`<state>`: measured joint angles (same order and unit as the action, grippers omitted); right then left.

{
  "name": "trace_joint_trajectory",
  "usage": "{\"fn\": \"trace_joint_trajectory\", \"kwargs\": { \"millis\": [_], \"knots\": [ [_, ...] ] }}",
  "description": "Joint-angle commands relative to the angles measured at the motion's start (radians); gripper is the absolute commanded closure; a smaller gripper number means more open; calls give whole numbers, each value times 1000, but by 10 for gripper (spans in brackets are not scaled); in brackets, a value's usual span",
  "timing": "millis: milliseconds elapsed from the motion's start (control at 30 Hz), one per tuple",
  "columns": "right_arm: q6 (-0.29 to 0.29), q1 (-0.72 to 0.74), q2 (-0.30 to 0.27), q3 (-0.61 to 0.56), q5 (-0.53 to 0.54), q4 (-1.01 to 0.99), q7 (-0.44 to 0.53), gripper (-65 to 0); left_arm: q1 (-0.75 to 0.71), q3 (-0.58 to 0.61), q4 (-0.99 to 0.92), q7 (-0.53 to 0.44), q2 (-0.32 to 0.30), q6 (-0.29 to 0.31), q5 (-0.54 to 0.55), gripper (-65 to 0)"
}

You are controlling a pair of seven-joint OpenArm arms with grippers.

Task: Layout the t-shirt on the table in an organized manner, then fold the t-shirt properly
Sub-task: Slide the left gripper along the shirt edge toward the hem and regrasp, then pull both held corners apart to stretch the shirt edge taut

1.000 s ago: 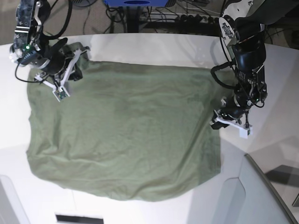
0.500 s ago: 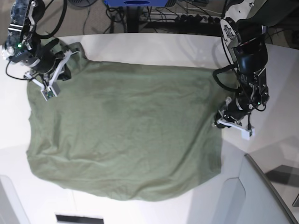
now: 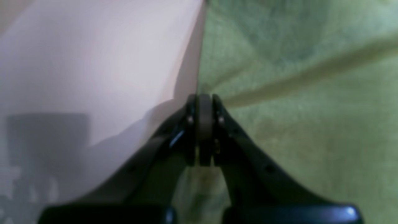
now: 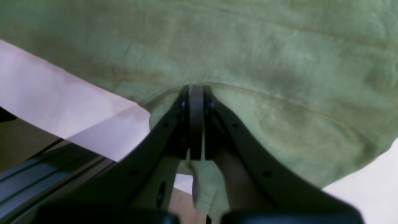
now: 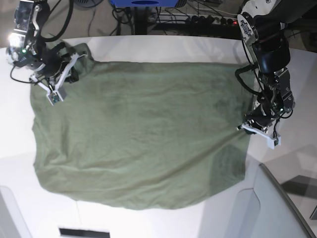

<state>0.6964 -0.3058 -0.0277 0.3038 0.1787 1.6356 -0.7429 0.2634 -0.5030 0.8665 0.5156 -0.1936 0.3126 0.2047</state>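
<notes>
Counts: one t-shirt (image 5: 138,134), one worktop (image 5: 163,47), two arms, each with one set of fingers.
T-shirt place: spread wide and mostly flat across the middle of the white worktop, olive green, with low wrinkles; near edge rounded and uneven.
Left fingers (image 3: 203,99): pressed together, pinching the side edge of the t-shirt, at the base view's right.
Right fingers (image 4: 196,90): pressed together, pinching a fold of the t-shirt near its far corner, at the base view's left.
Base view only: whole outline of the cloth, both arms at opposite sides, cables and a blue object beyond the far rim, a grey translucent panel (image 5: 277,208) at the near right corner.
Left wrist view only: cloth edge running straight up from the fingertips, bare worktop on one side and green fabric on the other, one raised crease slanting away from the pinch; picture blurred.
Right wrist view only: seam line curving around the fingertips, a loose flap of cloth hanging below the fingers, worktop rim and dark rails beneath it.
Containers: none seen in any view.
</notes>
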Motion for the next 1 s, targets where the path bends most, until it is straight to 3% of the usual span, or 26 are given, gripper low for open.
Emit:
{"fn": "trace_joint_trajectory", "kwargs": {
  "millis": [0, 133, 400, 467, 533, 633, 700, 767, 800, 967],
  "knots": [
    [2, 6, -5, 2, 15, 16, 16, -2, 23, -1, 20, -21, -13, 0, -3, 0],
    [2, 6, -5, 2, 15, 24, 16, -2, 30, -3, 20, -21, -24, 0, -15, 0],
    [2, 4, -13, 11, 15, 38, 21, -2, 61, -3, 59, -22, -62, 0, -17, -331],
    [2, 3, -36, 24, 15, 61, 21, -2, 60, -3, 104, -15, -63, 3, -9, -398],
    [2, 7, -48, 27, 15, 74, 23, -2, 46, -12, 179, 7, -60, 9, -6, -421],
    [2, 44, -85, 73, 15, 64, 23, -2, -56, -3, 382, 127, -36, 9, 34, -365],
    [2, 90, -94, 110, 15, 4, 23, -2, -152, -3, 503, 166, 16, 9, 85, -239],
    [2, 129, -111, 127, 15, -61, 23, -2, -226, 4, 564, 166, 70, 9, 106, -39],
    [2, 141, -116, 127, 15, -82, 23, -2, -252, 14, 570, 165, 87, 9, 105, 0],
    [2, 168, -113, 123, 15, -150, 26, -2, -330, 33, 561, 163, 116, 7, 106, 0]
  ]
}}
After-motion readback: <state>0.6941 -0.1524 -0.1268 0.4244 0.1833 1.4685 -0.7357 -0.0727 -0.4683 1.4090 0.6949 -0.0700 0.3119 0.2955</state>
